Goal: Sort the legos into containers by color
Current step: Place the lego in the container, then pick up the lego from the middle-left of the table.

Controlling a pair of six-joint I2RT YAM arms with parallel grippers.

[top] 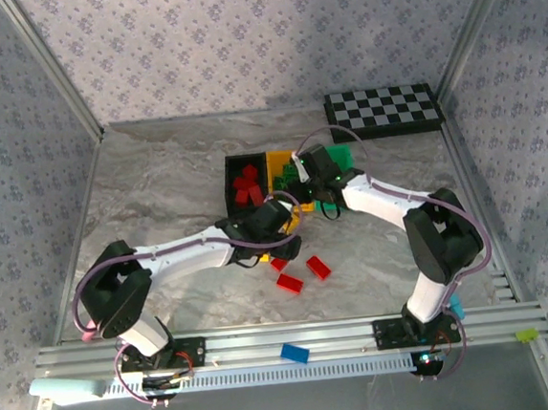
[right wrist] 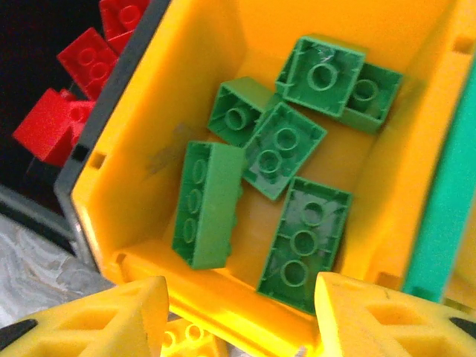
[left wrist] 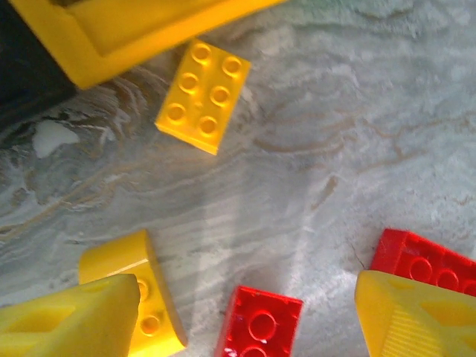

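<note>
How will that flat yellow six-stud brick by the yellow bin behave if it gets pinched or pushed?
The yellow brick looks like rigid moulded plastic, so it probably won't flex. Lying flat, studs up, it should slide on the smooth table rather than roll or tip. Its glossy sides may slip a little.

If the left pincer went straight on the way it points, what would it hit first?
Likely the red lego lying between the left pincer's open fingers; the yellow lego by one finger could touch first. Depth is unclear.
</note>
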